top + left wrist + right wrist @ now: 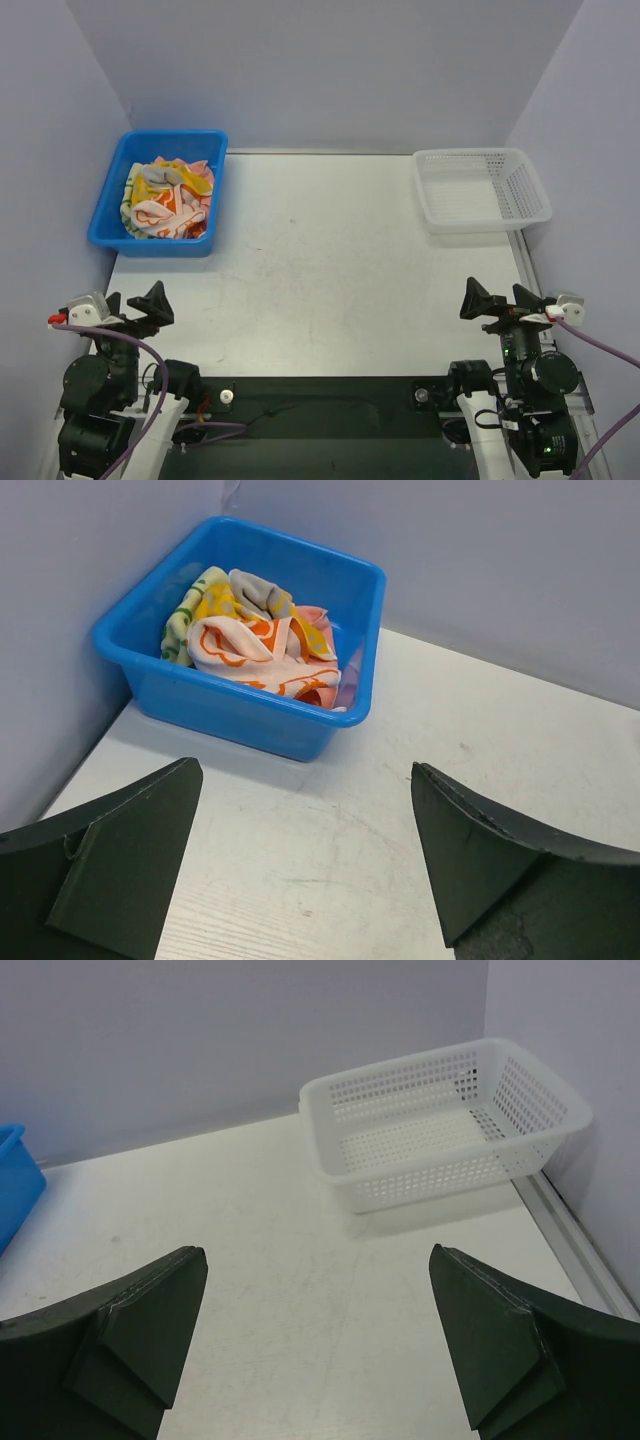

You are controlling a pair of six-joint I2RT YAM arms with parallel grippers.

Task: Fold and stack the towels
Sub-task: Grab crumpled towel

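The towels (167,198) lie crumpled together in a blue bin (113,195) at the table's far left: orange and white, yellow, pale green and salmon-pink cloth. The left wrist view shows the same towels (258,640) heaped in the blue bin (240,712). My left gripper (135,303) hovers at the near left corner, open and empty, well short of the bin. At the near right my right gripper (500,298) is open too, with nothing between its fingers. In each wrist view, the left gripper (306,776) and the right gripper (318,1260) have only bare table between their dark fingers.
A white perforated basket (520,213) stands empty at the far right, also seen as the basket (545,1145) in the right wrist view. Pale walls close in the table on three sides. A metal rail (527,265) runs along the right edge.
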